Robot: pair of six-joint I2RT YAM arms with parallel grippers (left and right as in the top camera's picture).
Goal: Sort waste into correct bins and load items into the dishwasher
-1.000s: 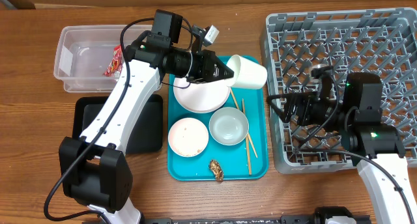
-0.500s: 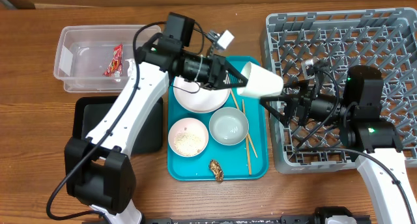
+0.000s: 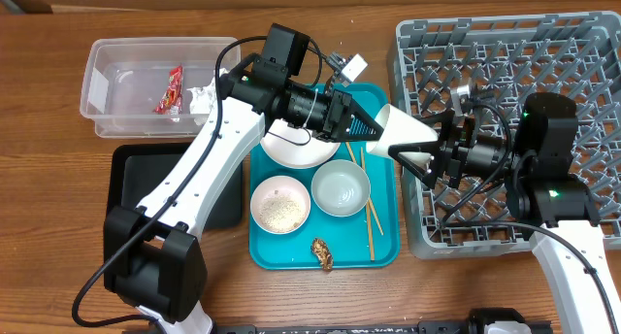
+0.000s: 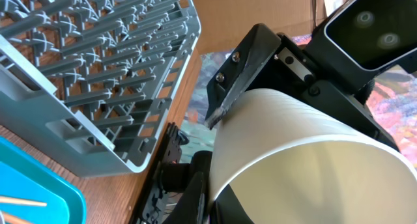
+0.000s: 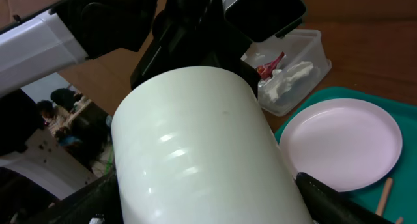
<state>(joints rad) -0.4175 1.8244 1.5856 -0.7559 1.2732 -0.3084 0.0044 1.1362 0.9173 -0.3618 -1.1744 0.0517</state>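
A wooden tabletop [image 3: 320,23] carries a teal tray [image 3: 291,253] at its middle. Above the tray's right edge the small white cup [image 3: 409,140] hangs on its side in the air. The left pincer [image 3: 374,130] is pinched tight on the cup's rim. The right pincer [image 3: 439,151] has its jaws spread wide astride the cup's base end; whether they press on it cannot be told.

Right of the tray stands the grey dish rack [image 3: 582,43]. On the tray lie the large plate [image 3: 291,151], a smaller dish [image 3: 280,205] with rice, a bowl [image 3: 341,189], chopsticks [image 3: 370,217] and a brown lump [image 3: 322,253]. Left of the tray sit the clear tub [image 3: 116,91], holding a red wrapper [image 3: 174,88] and a napkin [image 3: 201,98], and the black tray [image 3: 131,169].
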